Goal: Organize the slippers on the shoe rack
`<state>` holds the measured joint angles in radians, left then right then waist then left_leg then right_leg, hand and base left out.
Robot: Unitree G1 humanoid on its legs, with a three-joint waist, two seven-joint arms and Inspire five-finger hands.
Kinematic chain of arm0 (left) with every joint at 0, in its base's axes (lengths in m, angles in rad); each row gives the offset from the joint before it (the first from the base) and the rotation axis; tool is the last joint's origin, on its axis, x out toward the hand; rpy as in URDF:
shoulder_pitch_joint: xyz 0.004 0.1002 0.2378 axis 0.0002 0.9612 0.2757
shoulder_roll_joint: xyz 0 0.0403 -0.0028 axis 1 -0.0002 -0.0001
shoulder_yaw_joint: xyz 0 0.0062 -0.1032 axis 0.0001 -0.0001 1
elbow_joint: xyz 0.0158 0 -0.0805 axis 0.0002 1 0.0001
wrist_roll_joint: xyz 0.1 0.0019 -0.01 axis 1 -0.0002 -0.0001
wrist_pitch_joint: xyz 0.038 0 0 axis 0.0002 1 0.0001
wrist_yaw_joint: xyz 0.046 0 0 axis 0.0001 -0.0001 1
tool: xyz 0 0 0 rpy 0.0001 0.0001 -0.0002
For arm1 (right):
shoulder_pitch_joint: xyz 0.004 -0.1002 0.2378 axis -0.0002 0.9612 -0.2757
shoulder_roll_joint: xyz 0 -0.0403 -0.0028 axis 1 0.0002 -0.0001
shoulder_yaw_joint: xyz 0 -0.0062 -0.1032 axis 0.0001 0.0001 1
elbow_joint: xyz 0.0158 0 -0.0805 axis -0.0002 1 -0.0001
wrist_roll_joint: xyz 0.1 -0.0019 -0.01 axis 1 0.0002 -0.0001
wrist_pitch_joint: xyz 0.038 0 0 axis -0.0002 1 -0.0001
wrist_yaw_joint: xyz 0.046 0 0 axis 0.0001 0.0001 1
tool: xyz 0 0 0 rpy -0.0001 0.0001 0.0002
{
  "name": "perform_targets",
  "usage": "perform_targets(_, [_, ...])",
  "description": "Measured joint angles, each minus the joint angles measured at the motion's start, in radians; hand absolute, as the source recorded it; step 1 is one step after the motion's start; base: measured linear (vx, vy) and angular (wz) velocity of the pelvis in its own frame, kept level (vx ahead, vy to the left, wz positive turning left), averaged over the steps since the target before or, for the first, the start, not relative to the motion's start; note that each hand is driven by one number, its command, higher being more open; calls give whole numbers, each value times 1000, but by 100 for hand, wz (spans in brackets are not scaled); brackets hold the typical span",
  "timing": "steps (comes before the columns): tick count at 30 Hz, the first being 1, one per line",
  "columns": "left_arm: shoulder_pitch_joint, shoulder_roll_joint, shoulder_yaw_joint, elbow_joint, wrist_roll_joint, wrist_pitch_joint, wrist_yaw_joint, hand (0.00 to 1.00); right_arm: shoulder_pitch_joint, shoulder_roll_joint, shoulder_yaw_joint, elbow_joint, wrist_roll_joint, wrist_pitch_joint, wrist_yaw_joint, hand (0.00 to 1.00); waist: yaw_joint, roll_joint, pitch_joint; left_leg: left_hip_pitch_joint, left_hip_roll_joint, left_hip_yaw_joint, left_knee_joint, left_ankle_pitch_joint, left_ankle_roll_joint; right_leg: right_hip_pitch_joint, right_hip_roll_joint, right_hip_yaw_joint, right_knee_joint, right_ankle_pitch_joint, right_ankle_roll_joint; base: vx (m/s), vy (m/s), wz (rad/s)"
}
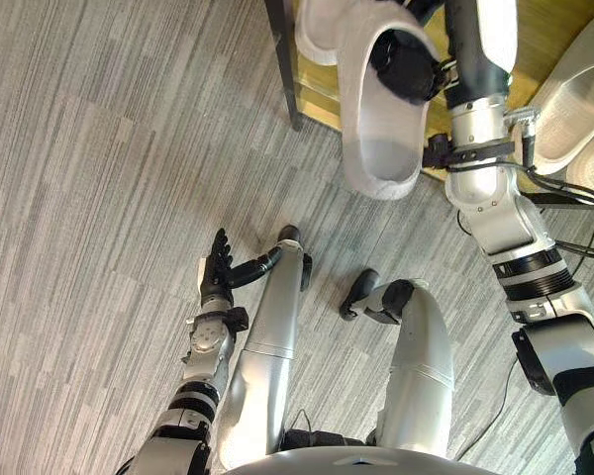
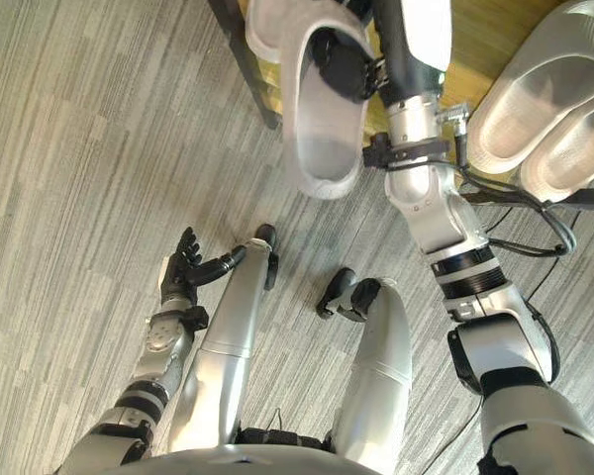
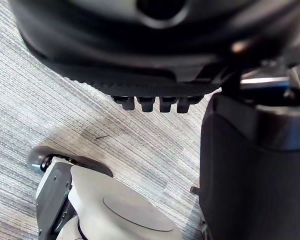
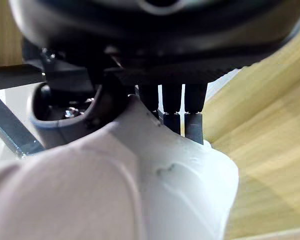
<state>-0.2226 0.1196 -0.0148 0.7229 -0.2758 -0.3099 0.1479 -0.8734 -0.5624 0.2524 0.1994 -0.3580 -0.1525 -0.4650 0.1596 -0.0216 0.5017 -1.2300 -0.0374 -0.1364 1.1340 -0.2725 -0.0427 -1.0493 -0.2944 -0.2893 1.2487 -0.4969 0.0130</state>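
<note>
The right wrist view shows what the head views hide: the right hand [image 1: 408, 64] has its fingers [image 4: 177, 120] curled over the white edge of a slipper [image 1: 381, 148], gripping it, with the wood of the rack [image 2: 480, 49] just beyond them. The head views show the right arm stretched forward, with the slipper hanging below the hand, half over the rack's edge and half over the floor [image 1: 99, 148]. The left wrist view shows the left hand [image 1: 216, 267] with straight fingers [image 3: 150, 103], holding nothing; the arm hangs low above the floor. Slippers counted: one in the right hand, and two other slippers [image 2: 540, 94] side by side on the rack, well to that hand's right. White shows just behind the held slipper; what it is I cannot tell.
</note>
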Motion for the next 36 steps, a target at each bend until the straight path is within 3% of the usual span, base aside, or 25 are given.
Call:
perform_targets(8, [-4,-11,-10,-4,1,-17,21,100,-75,12,-19,102,-75,13,-96,0,2,-4,-2,-27,-24,-10,-13,16,-6,-24,-27,-13,12,-8,-6,42,3,11])
perform_targets(23, [-18,-13,-18,-4,1,-22,38,100,-213,24,5,277,-74,-8,-136,0,13,-11,-16,-69,-26,-14,-37,64,-22,-84,-37,-19,33,1,-25,-4,3,3])
perform_targets(32, [-19,-11,-18,-4,1,-22,49,100,-198,54,-14,183,-73,72,-154,0,8,-11,-17,-67,-21,-15,-31,67,-26,-83,-33,-19,41,4,-29,17,-4,0])
perform_targets(36, [-21,-12,-20,-4,2,-17,50,100,-172,84,-130,146,-71,96,-180,0,11,-11,-17,-64,-22,-14,-27,67,-26,-80,-33,-18,45,4,-30,28,6,0])
